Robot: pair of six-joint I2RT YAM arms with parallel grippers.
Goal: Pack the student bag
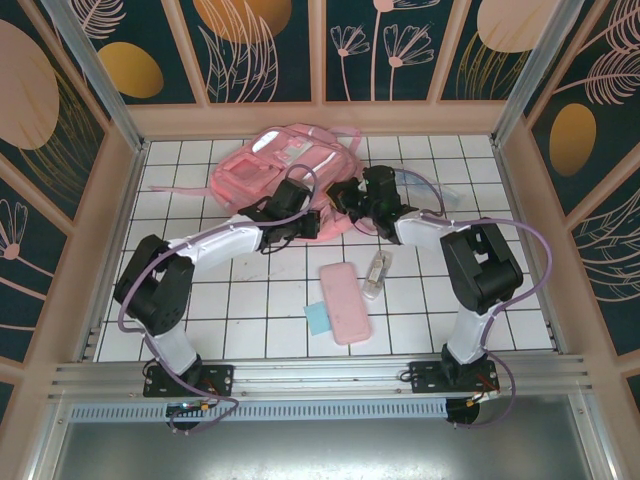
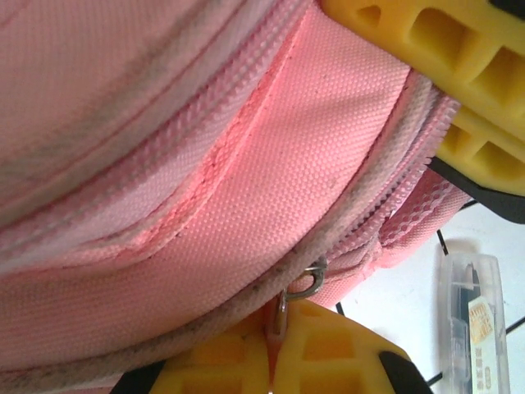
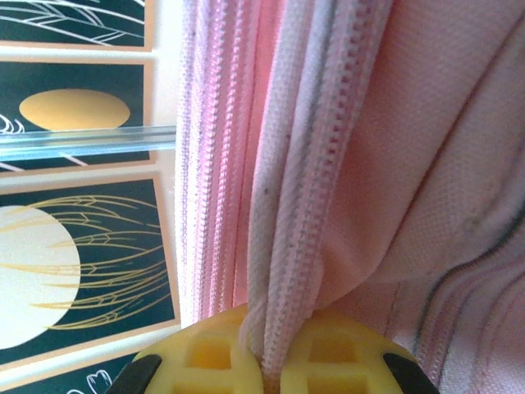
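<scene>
- Student bag: large soft pink backpack with whitish stripes, lying slumped at the far middle of the tabletop.
- Its pink zipper runs beside grubby piping.

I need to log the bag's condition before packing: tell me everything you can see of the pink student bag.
The student bag is a soft pink woven-fabric backpack with whitish stripes, front pockets and pink straps, lying flat at the far middle of the white tiled table. Its zipper edges look greyed with grime. The left end effector is shut on its small metal zipper pull; the right end effector is shut on a fold of zipper tape.
</scene>
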